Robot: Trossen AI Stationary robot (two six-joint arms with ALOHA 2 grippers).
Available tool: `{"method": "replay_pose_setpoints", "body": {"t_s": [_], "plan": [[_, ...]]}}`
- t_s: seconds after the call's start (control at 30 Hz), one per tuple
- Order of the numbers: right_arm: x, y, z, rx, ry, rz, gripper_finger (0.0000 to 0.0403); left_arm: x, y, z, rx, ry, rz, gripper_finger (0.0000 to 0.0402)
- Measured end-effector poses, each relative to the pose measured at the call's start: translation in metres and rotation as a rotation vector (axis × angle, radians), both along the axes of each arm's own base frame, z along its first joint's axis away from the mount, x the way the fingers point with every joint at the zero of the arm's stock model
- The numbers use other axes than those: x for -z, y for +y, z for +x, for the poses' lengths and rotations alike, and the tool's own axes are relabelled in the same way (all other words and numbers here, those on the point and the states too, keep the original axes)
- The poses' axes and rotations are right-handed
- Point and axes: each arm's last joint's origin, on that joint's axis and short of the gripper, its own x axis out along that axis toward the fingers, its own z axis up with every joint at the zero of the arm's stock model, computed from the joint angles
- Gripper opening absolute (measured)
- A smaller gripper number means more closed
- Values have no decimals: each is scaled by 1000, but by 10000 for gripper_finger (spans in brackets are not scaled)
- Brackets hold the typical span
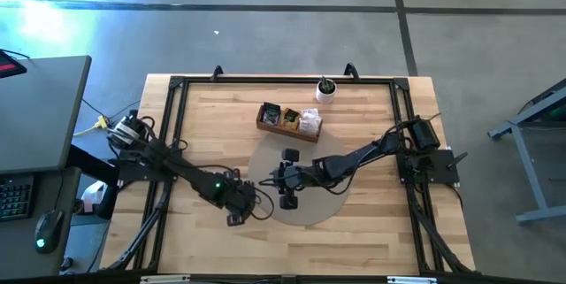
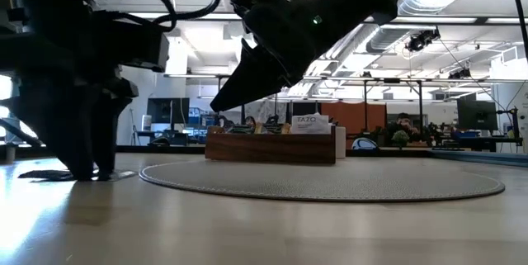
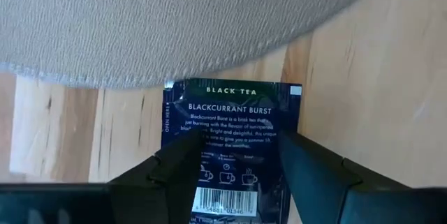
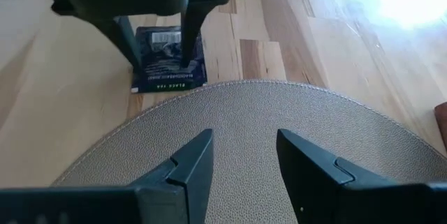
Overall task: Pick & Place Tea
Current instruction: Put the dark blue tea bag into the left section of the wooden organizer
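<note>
Pale wood bench (image 1: pixel 371 222), round grey mat (image 4: pixel 265 133) at centre; open-plan office beyond. Dark blackcurrant tea sachet (image 3: pixel 234 137) lies flat on bench, just off mat's edge. Left gripper (image 3: pixel 234 161) straddles it, jaws released. Right gripper (image 4: pixel 241 158) over mat, jaws apart, empty. Wooden tea box (image 1: pixel 289 118) behind mat; contents hard to make out.

light: bright overhead | glare: blue-white on floor (image 1: pixel 53 19) | low view: arms backlit, dark | focus: sharp
</note>
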Motion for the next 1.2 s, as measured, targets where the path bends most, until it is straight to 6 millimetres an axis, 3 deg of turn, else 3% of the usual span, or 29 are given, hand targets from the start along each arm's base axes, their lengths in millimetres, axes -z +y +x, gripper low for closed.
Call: {"method": "replay_pose_setpoints", "body": {"t_s": [0.13,0.4,0.53,0.73,0.87,1.03,1.2], "plan": [[0,0,0,0,2,-1,154,1,0,1,-12,-5,-9,171],[0,0,0,0,2,0,154,-3,-1,1,-54,-11,-46,48],[0,0,0,-11,3,-16,154,-12,-5,8,-43,-23,-77,9],[0,2,-1,-92,15,-115,153,-35,-16,24,-3,-44,-161,6],[-1,14,-1,-323,1,-138,154,-50,-26,26,57,-34,-196,3],[-6,29,-3,-435,-52,-219,154,-71,-45,29,181,-97,-179,2],[-30,46,-14,-457,-101,-316,154,-114,-62,20,268,-262,-124,2]]}}
